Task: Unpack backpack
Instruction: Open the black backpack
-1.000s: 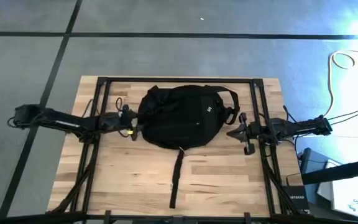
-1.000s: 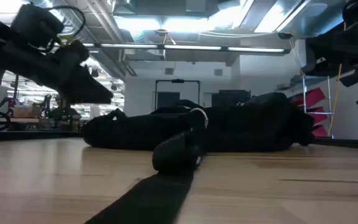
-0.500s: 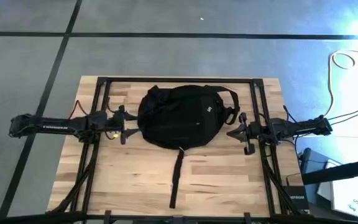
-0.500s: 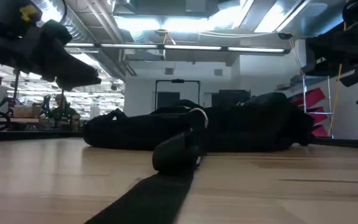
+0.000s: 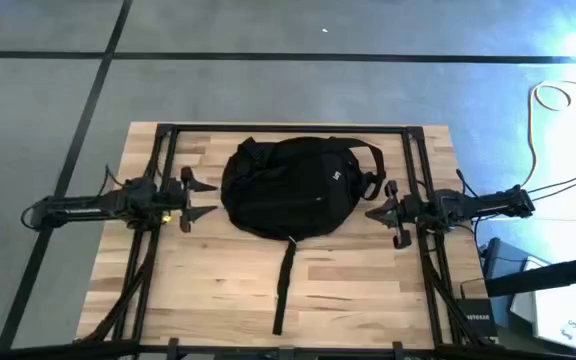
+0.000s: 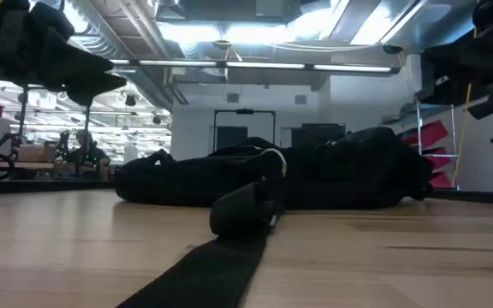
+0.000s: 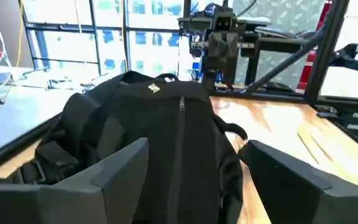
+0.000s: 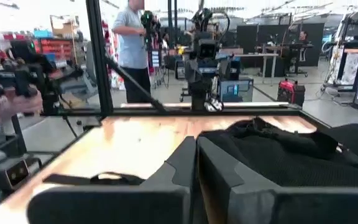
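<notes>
From above, the backpack [image 5: 298, 186] lies in the middle of the far half of the bench [image 5: 218, 290], between the two tools and touching neither. The left tool [image 5: 200, 198] sits just off the pack's near flank with its fingers spread wide and nothing in them. The right tool [image 5: 381, 207] waits near the other flank, by the looped strap [image 5: 366, 160]; its fingers look pressed together and empty. One long strap [image 5: 284, 285] trails from the pack toward the front edge. I'd say the unpacking has not really started: the pack looks closed and nothing lies out on the wood. The next move, I'd guess, calls for one tool to pin the fabric while the other finds the zipper pull.

At bench height, the pack is a low dark mound [image 6: 315, 178] with the strap [image 6: 221, 257] running toward the camera. The left arm hangs high, well clear of the wood.

Past the left tool's spread fingers [image 7: 114, 171], the pack [image 7: 160, 130] lies straight ahead with a zipper line [image 7: 181, 124] up its middle, a fair target.

Past the right tool's fingers [image 8: 185, 163], set tight side by side, the pack [image 8: 278, 152] lies just ahead and bare wood beside it. Frame posts [image 5: 411, 170] stand close behind each tool, so the open room for laying things out is the front half of the bench. A person [image 8: 131, 43] stands beyond the bench.
</notes>
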Robot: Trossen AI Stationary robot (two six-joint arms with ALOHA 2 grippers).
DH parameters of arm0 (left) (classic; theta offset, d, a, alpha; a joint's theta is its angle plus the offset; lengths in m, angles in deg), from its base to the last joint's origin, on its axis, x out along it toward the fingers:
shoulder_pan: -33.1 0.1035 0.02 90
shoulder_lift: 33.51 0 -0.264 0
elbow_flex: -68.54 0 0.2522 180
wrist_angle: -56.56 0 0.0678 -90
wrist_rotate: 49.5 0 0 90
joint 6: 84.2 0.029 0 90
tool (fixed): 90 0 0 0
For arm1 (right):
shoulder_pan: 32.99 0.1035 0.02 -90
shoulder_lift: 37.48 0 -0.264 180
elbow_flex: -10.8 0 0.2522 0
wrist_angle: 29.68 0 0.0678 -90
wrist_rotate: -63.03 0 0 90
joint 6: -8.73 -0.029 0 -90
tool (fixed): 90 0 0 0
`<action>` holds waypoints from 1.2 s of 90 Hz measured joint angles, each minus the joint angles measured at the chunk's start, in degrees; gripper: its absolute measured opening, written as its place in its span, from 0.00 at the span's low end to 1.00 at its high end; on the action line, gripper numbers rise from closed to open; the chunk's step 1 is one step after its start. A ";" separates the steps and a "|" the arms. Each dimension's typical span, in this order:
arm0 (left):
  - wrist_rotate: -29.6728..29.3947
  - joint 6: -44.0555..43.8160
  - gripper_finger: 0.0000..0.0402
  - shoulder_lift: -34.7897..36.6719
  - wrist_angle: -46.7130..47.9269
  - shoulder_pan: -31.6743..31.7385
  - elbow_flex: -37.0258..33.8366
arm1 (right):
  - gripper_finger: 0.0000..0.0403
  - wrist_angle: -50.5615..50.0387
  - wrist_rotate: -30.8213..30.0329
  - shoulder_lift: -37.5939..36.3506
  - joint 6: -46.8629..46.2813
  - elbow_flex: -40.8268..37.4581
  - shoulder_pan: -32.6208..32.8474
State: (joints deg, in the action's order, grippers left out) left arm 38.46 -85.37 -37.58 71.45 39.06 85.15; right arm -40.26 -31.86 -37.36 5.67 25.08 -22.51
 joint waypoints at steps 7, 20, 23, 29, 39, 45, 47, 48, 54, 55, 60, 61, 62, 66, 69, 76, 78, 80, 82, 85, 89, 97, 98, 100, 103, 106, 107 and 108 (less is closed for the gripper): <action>0.40 -0.35 0.64 3.08 2.73 0.00 -0.02 | 0.00 -0.30 0.00 0.02 -1.05 0.00 0.01; 2.11 -1.84 0.64 3.68 4.72 0.02 0.09 | 0.00 0.39 0.00 0.02 -0.32 0.00 -0.01; 2.48 -1.90 0.64 3.55 4.75 0.02 0.10 | 0.00 0.72 0.00 0.00 0.15 0.00 0.00; 2.59 -2.22 0.64 3.59 4.81 0.01 0.13 | 0.00 0.74 0.00 0.02 0.30 0.00 0.00; 0.75 -1.86 0.64 3.54 4.83 0.02 0.13 | 0.00 1.61 0.08 0.02 -0.92 0.00 0.01; -0.87 -2.81 0.64 3.54 4.57 0.04 0.11 | 0.00 3.60 0.09 0.02 -1.47 0.00 0.01; -1.10 -3.51 0.64 3.54 4.57 0.04 0.11 | 0.00 4.44 0.09 0.02 -1.47 0.00 0.01; -1.17 -4.36 0.64 3.54 4.57 0.04 0.11 | 0.00 4.77 0.09 0.02 -1.47 0.00 0.01; -1.26 -7.85 0.64 3.54 4.57 0.04 0.11 | 0.00 6.54 -0.06 0.02 -1.51 0.00 0.01; -1.27 -8.33 0.64 3.54 4.57 0.04 0.11 | 0.00 6.79 -0.13 0.02 -1.52 0.00 0.01; -1.32 -10.50 0.64 3.54 4.58 0.04 0.11 | 0.00 7.51 -0.75 0.01 -1.44 0.00 0.01; -1.34 -10.66 0.64 3.54 4.57 0.04 0.11 | 0.00 7.54 -0.83 0.00 -1.39 0.00 0.01; -1.35 -10.73 0.64 3.54 4.58 0.04 0.11 | 0.00 7.55 -0.97 0.00 -1.27 0.00 0.01; -1.37 -10.84 0.64 3.54 4.58 0.04 0.11 | 0.00 7.41 -1.38 0.01 -1.11 0.00 0.01; -1.38 -10.74 0.64 3.54 4.57 0.04 0.11 | 0.00 7.33 -1.86 0.02 -1.02 0.00 0.01; -1.38 -10.66 0.64 3.54 4.59 0.04 0.11 | 0.00 7.32 -3.23 0.02 -0.99 0.00 0.01; -1.40 -10.66 0.64 3.54 4.56 0.04 0.11 | 0.00 7.26 -3.26 0.02 -0.99 0.00 0.01; -1.44 -10.66 0.64 3.54 4.52 0.04 0.11 | 0.00 7.15 -3.23 0.02 -1.11 0.00 0.01; -1.50 -10.57 0.64 3.54 4.49 0.04 0.11 | 0.00 7.06 -3.22 0.02 -1.22 0.00 0.01; -1.57 -9.99 0.64 3.54 4.47 0.06 0.09 | 0.00 7.03 -3.02 0.02 -1.24 0.00 0.01; -1.58 -8.65 0.64 3.54 4.44 0.07 0.09 | 0.00 6.90 -2.08 0.02 -1.63 0.00 -0.01; -1.60 -7.70 0.64 3.54 4.44 0.07 0.09 | 0.00 6.93 -1.07 0.25 -2.28 0.00 0.00; -1.60 -7.73 0.64 3.54 4.44 0.07 0.09 | 0.00 7.03 -1.13 0.32 -2.26 0.00 -0.01; -1.60 -7.87 0.64 3.54 4.40 0.07 0.09 | 0.00 7.33 -1.68 0.55 -2.23 0.00 -0.01; -1.60 -7.94 0.64 3.54 4.37 0.07 0.07 | 0.00 7.60 -2.77 0.86 -2.21 0.00 -0.01; -1.60 -7.94 0.64 3.54 4.35 0.07 0.07 | 0.00 7.78 -3.55 1.24 -2.20 0.00 -0.01; -1.60 -7.91 0.64 3.54 4.35 0.07 0.07 | 0.00 7.83 -3.66 1.40 -2.20 0.00 -0.01; -1.60 -7.86 0.64 3.54 4.35 0.07 0.07 | 0.00 7.88 -3.74 1.58 -2.18 0.00 -0.01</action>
State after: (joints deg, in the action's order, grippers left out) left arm 36.86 -93.24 -34.04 75.80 39.12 85.22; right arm -32.39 -35.60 -35.78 3.49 25.08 -22.53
